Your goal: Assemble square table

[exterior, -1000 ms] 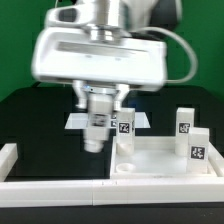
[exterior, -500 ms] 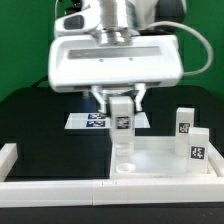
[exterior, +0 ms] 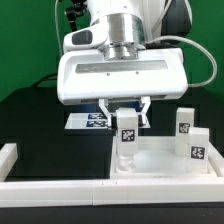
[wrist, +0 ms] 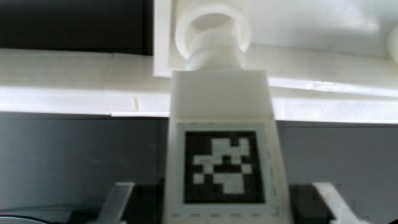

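A: What is held between the fingers at this moment?

B: A leg (exterior: 127,132) is clamped in the gripper (exterior: 126,118); the jaws are closed part-way onto its two sides, as the wrist view shows, with a finger (wrist: 121,200) seen at either flank of the tagged block (wrist: 224,150); the tag is turned toward the exterior camera.

A: And how is the leg's long axis set?

B: It is held upright, at a slant to the gripper's own axis; its narrowed peg end (wrist: 214,42) points away from the fingers, straight down toward the slab.

A: Where does the target lie from the gripper?

B: Directly beneath; the tabletop (exterior: 165,160) is lain flat below, and a round corner recess (wrist: 208,22) is seen just beyond the peg's tip, so the two appear lined up; whether the tip is already touching the recess cannot be told.

A: What does the next move turn on, then?

B: On that vertical alignment, it is judged; a straight descent along the leg's axis, likely followed by twisting, would be called for; a sideways offset could leave the peg caught on the rim.

A: What lies farther off?

B: Two more legs (exterior: 184,121) (exterior: 198,146) are stood upright on the slab's far side, toward the exterior view's right, well apart from the gripper; beyond the gripper the marker board (exterior: 88,119) is lain flat on the dark table (exterior: 30,120).

A: And the arm's pose?

B: The wrist is pointed down at a slant; the single arm is stood over the slab's near corner.
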Robot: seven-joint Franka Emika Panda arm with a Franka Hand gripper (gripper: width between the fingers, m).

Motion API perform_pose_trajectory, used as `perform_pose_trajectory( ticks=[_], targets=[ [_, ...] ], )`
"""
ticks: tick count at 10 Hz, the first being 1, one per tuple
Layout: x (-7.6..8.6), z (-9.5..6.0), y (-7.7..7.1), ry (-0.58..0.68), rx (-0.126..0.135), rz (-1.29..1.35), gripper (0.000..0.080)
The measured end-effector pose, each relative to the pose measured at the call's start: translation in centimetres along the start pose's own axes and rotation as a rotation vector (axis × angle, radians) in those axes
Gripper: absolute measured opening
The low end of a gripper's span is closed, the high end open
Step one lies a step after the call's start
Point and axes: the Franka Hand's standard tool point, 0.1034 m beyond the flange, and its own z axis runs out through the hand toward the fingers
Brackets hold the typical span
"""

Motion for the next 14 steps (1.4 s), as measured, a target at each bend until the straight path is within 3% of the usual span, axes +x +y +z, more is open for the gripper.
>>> perform_pose_trajectory(
  ticks=[7,10,13,14],
  targets=[
    [-1.6,1.7,-0.4,-0.01,0.001,0.006,0.0291],
    [-1.5,1.9,-0.7,0.019,-0.044,0.06,0.0291],
    [-1.7,2.0,-0.8,-0.009,-0.035,0.053,0.0292],
    [-1.7,2.1,-0.7,-0.009,-0.035,0.054,0.0482]
  ],
)
